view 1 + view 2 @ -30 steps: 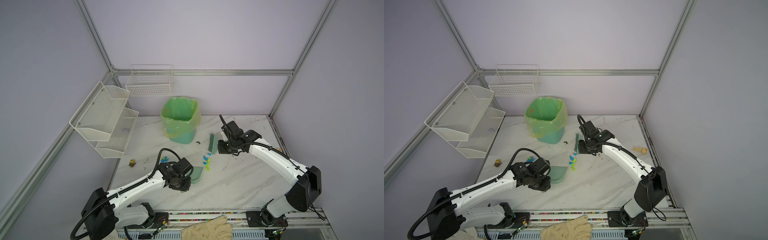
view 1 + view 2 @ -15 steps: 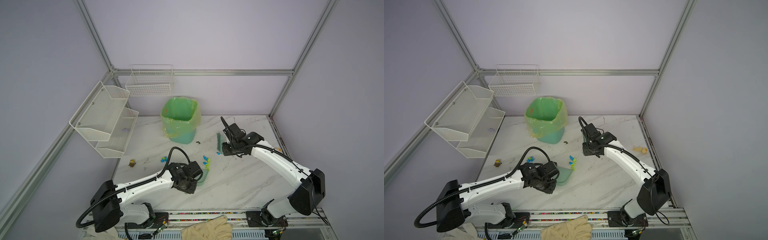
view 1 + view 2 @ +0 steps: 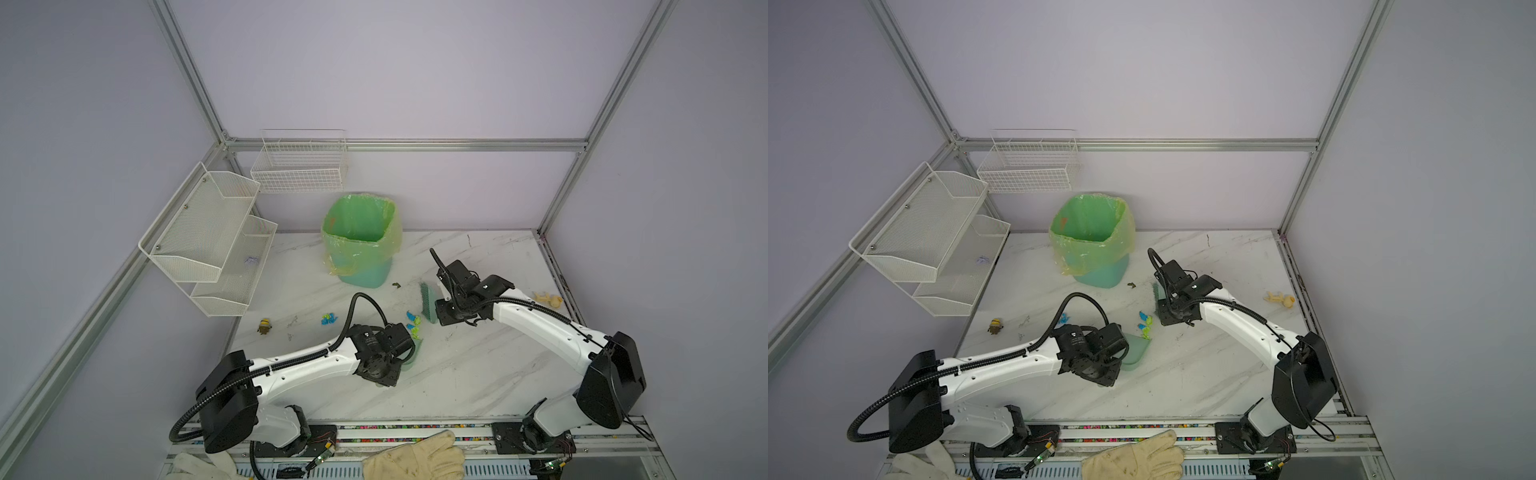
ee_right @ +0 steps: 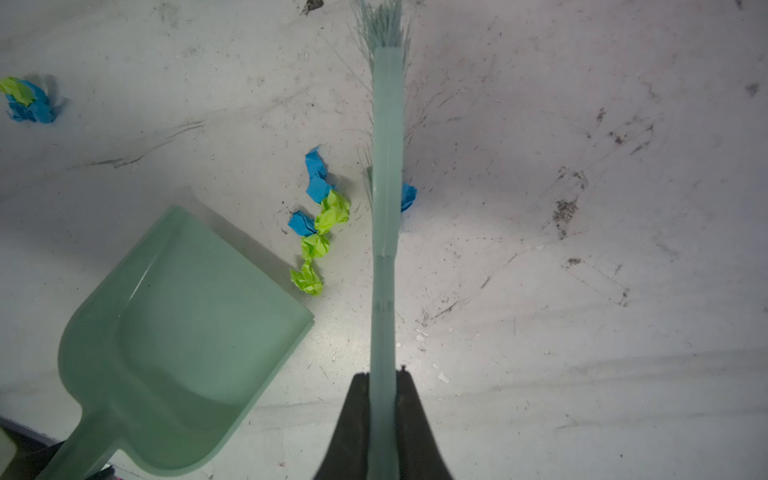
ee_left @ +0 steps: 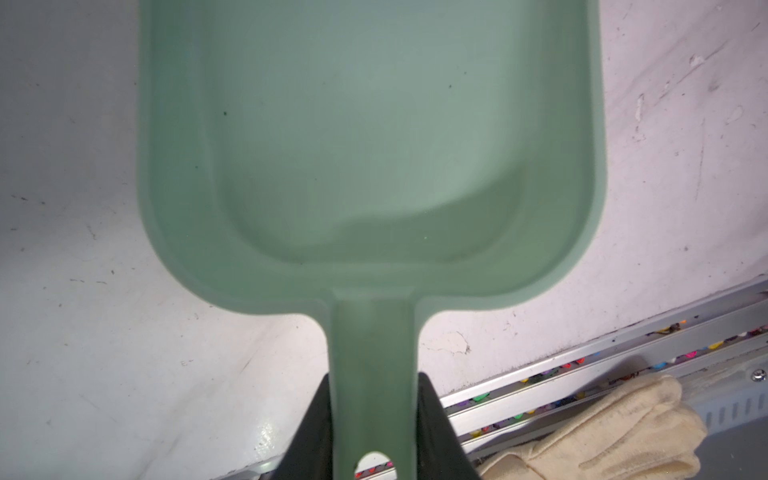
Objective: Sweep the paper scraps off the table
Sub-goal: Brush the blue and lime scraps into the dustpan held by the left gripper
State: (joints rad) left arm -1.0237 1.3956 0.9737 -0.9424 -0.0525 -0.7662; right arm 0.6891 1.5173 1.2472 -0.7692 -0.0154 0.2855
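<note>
In both top views the main clump of paper scraps [image 3: 413, 325] lies on the desk [image 3: 478, 374], between the green dustpan [image 3: 417, 354] and the brush [image 3: 428, 300]. The pan's open lip is just beside the clump, and the brush stands on the side toward the right arm. A smaller clump [image 3: 328, 319] sits well apart, beyond the left arm (it will want its own pass, I judge).

From the left wrist, the left end effector [image 5: 374, 415] is clenched on the dustpan's handle. The pan is empty. The lip is out of frame, so I cannot tell whether it meets the desk. Pressing it flat would stop wads slipping underneath.

From the right wrist, the right end effector [image 4: 384, 386] is clamped tight on the brush handle. A chain of blue and lime wads [image 4: 318, 232] lies between the brush and the pan's mouth. One blue wad [image 4: 408, 197] peeks out on the brush's other side. Whether the bristles touch the desk is unclear.

The stroke should probably start beyond that stray wad, so that it is gathered too. It should then draw slowly sideways with light bristle contact, since crumpled paper this light is likely to hop or roll. The pan meets the chain corner-first, so squaring its lip to the stroke would help.
</note>
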